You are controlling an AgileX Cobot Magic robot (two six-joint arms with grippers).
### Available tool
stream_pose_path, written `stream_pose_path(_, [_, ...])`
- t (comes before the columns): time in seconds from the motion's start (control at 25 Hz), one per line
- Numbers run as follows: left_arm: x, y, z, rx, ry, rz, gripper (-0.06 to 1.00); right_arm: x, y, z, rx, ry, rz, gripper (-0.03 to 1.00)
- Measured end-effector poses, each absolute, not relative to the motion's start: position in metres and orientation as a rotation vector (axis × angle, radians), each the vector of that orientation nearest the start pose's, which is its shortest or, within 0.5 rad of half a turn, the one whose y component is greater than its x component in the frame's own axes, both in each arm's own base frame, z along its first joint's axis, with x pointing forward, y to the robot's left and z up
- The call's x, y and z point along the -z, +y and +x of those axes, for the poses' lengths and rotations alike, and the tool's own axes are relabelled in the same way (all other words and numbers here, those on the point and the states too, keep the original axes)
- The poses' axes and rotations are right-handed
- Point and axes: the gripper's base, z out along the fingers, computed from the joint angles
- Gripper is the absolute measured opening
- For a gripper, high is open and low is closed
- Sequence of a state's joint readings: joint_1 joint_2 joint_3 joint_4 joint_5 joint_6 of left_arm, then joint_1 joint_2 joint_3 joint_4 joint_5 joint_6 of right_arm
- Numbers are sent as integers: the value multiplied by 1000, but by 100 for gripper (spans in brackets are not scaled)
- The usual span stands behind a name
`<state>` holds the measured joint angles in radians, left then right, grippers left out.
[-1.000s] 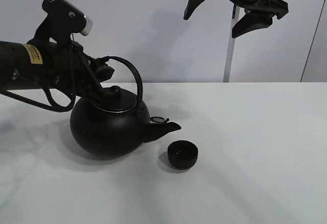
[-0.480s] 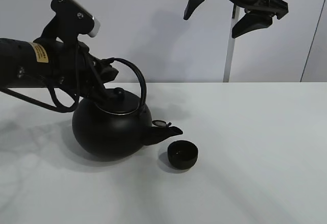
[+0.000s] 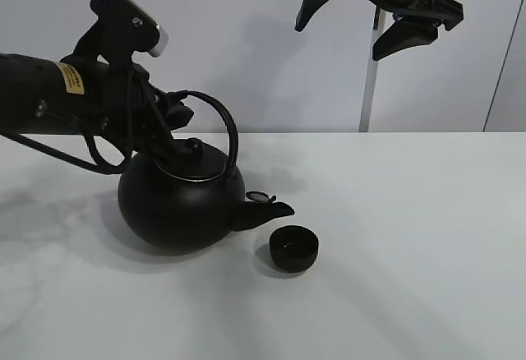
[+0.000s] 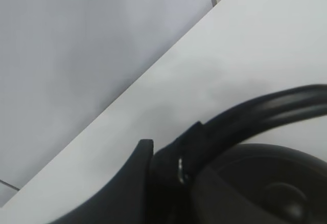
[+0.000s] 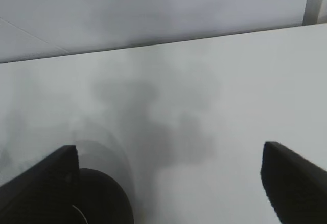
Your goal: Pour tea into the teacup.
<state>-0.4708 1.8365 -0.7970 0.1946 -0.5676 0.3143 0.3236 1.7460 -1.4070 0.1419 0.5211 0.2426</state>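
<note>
While your left tool (image 3: 168,117) is pinching the kettle (image 3: 173,208) by its handle to tip the spout (image 3: 275,209) toward the teacup (image 3: 294,248) sitting just beside it on the desk (image 3: 411,228), your right tool (image 3: 343,38) is hanging spread above.

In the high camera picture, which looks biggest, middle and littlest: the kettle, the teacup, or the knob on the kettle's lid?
Largest to smallest:
1. kettle, by far
2. teacup
3. lid knob, clearly the littlest

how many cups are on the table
1. The teacup sits on the table beside the kettle, just past its spout. Another could hide behind the kettle.
</note>
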Motion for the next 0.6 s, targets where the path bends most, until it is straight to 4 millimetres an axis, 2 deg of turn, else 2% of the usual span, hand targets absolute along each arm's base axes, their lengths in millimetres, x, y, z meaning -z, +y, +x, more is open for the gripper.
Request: stream_pose_path(0.6, [-162,-172,317,74,1687,980,10,-291,134,379,-423,2358,16,66])
